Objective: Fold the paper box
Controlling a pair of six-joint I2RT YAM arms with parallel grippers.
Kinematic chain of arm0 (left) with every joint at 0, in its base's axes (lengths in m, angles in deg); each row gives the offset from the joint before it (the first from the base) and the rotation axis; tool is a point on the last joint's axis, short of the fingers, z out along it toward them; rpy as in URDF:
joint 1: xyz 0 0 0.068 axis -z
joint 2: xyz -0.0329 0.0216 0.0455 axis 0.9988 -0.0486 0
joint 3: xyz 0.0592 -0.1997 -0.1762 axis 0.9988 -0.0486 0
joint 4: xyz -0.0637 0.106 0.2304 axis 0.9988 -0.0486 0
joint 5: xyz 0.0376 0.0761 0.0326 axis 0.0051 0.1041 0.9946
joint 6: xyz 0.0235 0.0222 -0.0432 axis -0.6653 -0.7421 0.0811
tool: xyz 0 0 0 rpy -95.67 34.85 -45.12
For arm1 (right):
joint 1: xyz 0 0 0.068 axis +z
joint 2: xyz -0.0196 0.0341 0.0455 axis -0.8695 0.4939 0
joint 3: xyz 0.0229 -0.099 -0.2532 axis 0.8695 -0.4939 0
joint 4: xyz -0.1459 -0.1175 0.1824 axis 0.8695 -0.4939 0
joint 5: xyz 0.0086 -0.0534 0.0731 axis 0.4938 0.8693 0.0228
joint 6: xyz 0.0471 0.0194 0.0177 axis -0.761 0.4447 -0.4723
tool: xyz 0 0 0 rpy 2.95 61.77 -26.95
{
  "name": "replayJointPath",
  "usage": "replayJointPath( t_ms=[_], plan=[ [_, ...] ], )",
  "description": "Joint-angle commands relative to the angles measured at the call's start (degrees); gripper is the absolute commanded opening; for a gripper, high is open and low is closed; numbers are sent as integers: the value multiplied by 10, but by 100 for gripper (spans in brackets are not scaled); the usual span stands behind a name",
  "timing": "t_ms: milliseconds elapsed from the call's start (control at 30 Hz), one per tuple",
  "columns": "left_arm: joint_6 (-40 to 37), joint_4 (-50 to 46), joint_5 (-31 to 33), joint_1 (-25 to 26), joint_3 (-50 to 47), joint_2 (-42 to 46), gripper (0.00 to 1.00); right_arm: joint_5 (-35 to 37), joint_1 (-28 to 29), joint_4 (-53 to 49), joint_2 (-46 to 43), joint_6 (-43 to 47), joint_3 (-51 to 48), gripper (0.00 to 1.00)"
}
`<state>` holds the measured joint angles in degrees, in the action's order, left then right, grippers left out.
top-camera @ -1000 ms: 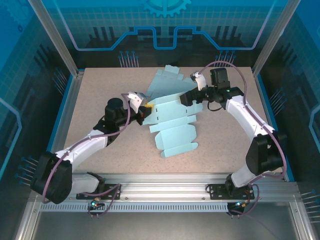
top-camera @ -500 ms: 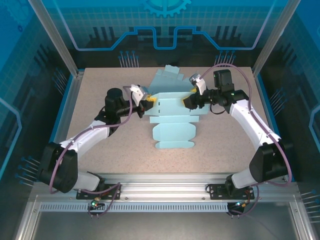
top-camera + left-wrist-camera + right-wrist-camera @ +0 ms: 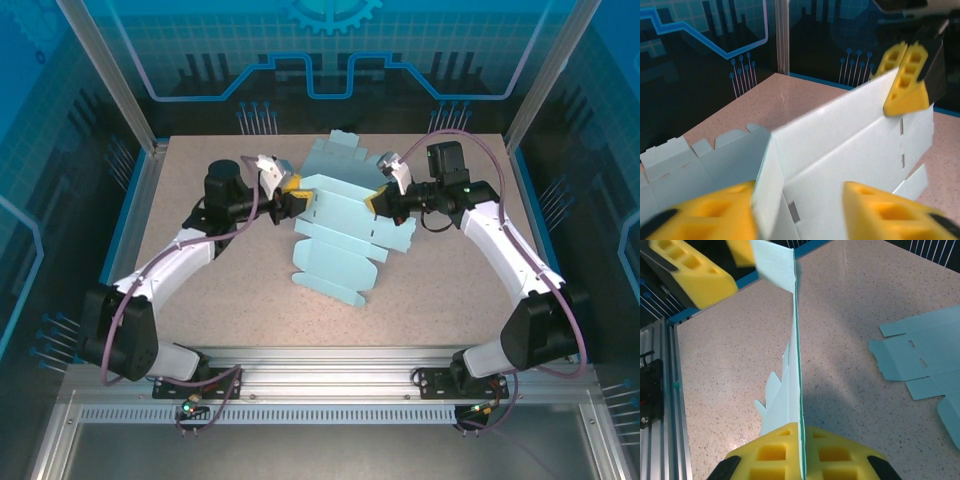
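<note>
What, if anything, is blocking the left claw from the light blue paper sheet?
Nothing visible. The light blue paper box sheet stands between the fingers of the open left gripper; the right gripper pinches its other edge.

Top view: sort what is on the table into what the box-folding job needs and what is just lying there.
In the job:
- blue box blank, raised between the hands
- right hand, pinching one edge
- left hand, open around the opposite edge

Lying about:
- second flat blank, on the table behind
</note>
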<state>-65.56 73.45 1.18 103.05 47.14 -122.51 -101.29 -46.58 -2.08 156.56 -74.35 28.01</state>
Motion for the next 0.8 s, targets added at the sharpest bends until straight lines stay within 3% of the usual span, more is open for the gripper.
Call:
replayJointPath(
  t_ms=[0, 33, 67, 233, 533, 700, 767],
  plan=[
    [-28, -81, -16, -14, 50, 21, 83, 4, 5, -29, -19, 25, 28, 0],
    [-34, -88, -10, -17, 58, 27, 96, 10, 7, -33, -21, 29, 31, 0],
    [-40, -87, -1, -20, 63, 35, 99, 17, 8, -36, -22, 33, 34, 0],
    [-88, -99, 4, -23, 84, 68, 99, 26, 18, -50, -24, 48, 47, 0],
    [-276, -282, -30, 15, 183, 46, 98, 62, 57, -77, -16, 76, 88, 0],
    [-340, -379, 2, 49, 236, 3, 95, 76, 82, -88, -5, 83, 105, 0],
    [-352, -398, 21, 55, 251, -14, 89, 83, 91, -96, 0, 87, 112, 0]
  ],
)
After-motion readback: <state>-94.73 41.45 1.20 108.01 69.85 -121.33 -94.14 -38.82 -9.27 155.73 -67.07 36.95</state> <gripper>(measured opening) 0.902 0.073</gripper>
